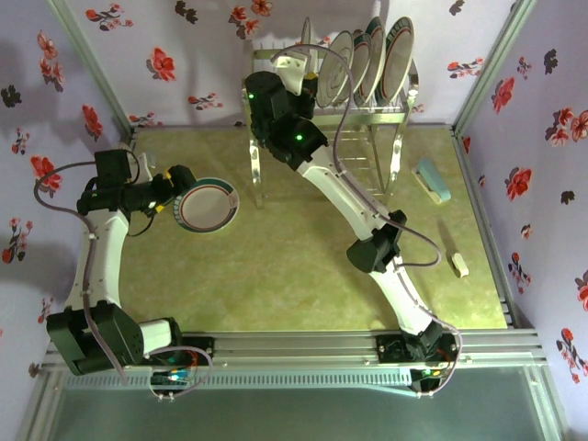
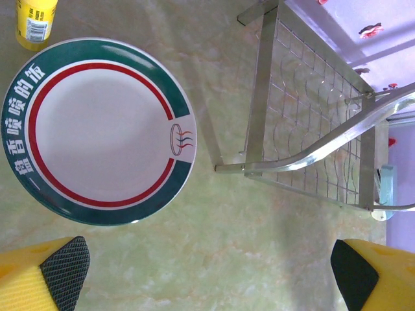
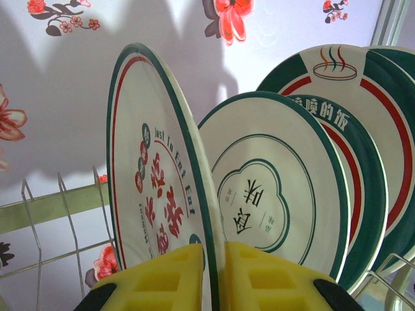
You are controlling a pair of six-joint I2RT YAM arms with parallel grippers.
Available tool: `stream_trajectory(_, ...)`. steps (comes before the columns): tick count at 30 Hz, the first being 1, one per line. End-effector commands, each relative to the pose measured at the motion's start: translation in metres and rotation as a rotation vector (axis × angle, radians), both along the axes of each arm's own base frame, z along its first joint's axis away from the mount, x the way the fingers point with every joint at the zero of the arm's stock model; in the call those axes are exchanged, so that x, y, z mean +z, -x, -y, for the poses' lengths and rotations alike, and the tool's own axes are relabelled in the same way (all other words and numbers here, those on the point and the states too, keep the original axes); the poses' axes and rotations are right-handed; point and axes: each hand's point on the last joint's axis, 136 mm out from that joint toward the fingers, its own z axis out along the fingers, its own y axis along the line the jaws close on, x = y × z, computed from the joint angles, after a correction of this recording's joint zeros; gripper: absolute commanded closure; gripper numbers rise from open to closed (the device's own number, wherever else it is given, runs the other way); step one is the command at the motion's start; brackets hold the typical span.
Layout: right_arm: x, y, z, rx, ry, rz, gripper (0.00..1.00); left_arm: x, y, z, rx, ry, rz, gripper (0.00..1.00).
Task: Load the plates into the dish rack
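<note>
One plate (image 1: 208, 204) with a green and red rim band lies flat on the table, just right of my left gripper (image 1: 176, 195). The left wrist view has this plate (image 2: 97, 129) ahead and to the left of the wide-open left gripper (image 2: 211, 272), nothing between its fingers. The dish rack (image 1: 390, 112) stands at the back with several plates upright in it. My right gripper (image 3: 214, 272) is up at the rack, its yellow fingers pressed on both faces of the red-patterned plate (image 3: 149, 181), which stands upright beside a plate with a cloud motif (image 3: 272, 188).
A yellow container (image 2: 35, 23) stands just beyond the table plate. A light blue object (image 1: 432, 179) and a small beige block (image 1: 459, 265) lie on the right side of the table. The rack's metal legs (image 2: 259, 97) stand right of the left gripper. Floral walls enclose the table.
</note>
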Motion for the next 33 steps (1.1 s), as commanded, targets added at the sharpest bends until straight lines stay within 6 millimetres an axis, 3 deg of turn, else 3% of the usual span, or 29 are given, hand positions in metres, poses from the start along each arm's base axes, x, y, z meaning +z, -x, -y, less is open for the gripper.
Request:
stream_trajectory(1,0.028,0.015,0.012,-0.016,-0.051,0.049,0.82,0.001,0.003,0.006,-0.02,0.017,0.003,0.0)
stream_trajectory(23,0.067,0.043,0.053,-0.039,-0.097,0.084,0.78,0.005,0.007,0.007,-0.01,0.027,0.005,0.0)
stream_trajectory(33,0.096,0.072,0.081,0.044,-0.192,0.119,0.71,0.005,0.006,0.004,0.004,0.017,-0.005,0.0)
